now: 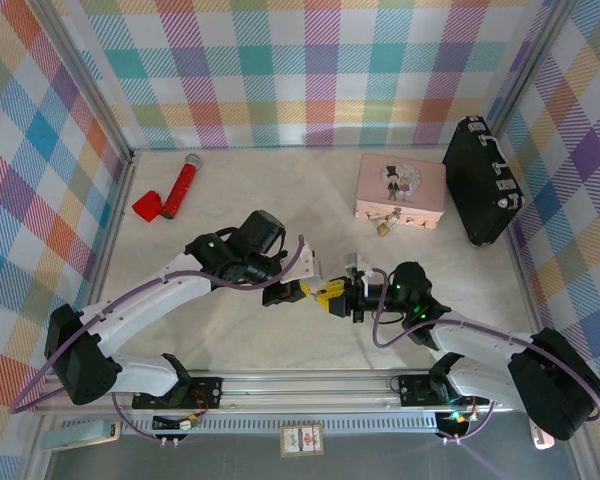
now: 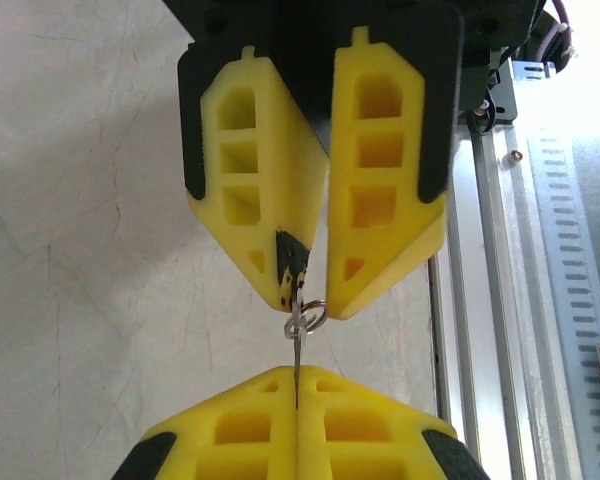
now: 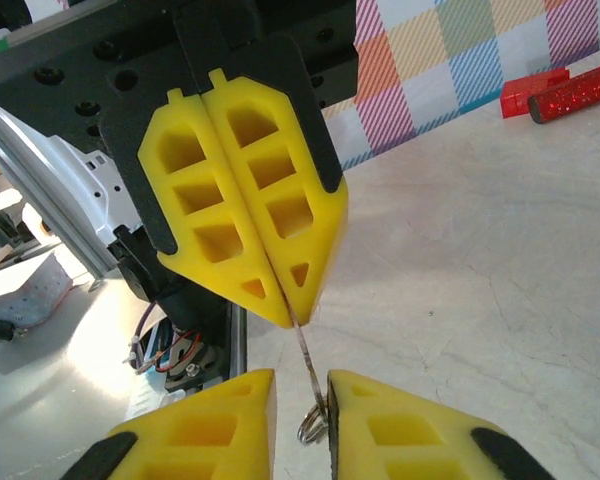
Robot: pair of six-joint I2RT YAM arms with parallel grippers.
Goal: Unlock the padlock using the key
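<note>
What worries me is this hand-over in mid-air. The tiny thin dark-grey metal key is pinched by its blade between the pressed-together yellow fingers of the left gripper. The right gripper has its yellow fingers apart, one on either side of the key's head end and its small silver split ring, and as far as I can see it is not clamped on anything. If the left lets go before the right has a firm hold, I'd expect the sliver to drop onto the pale table, where it would be fiddly to pick up. If the right bites on the loose ring rather than the head, the key could swing or twist, and the blade would not line up with the keyhole. The tiny brass-gold padlock with a silver shackle lies well apart from both grippers, against the near edge of the pink picture-lidded tin, so any slack in the grip would have a whole carry to show itself. The key's long axis runs straight from one gripper to the other, across the table from left to right. Its blade tip is buried in the left fingers and its ring end points at the right gripper.
</note>
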